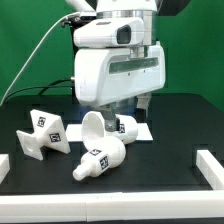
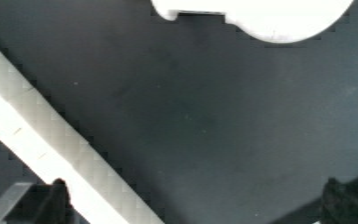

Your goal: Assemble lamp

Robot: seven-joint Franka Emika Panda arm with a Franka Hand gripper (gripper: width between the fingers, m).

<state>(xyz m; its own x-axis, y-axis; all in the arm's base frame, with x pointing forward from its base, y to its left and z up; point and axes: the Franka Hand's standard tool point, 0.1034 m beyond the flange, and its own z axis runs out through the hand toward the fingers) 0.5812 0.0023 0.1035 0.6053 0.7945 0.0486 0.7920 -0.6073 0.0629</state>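
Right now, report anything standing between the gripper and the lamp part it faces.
Nothing visible does. In the wrist view only bare black table lies between the open gripper and the white lamp part. The white rail runs off to one side, clear of that path.

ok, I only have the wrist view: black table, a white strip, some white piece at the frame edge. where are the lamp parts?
Observer: The blocky base is toward the exterior view's left, away from the arm.
Operator: bulb?
Observer: The bulb lies on its side in front of the arm, nearest the exterior camera.
Operator: shade?
Observer: The shade lies close below the arm, by the marker board. I cannot tell whether it overlaps the board.
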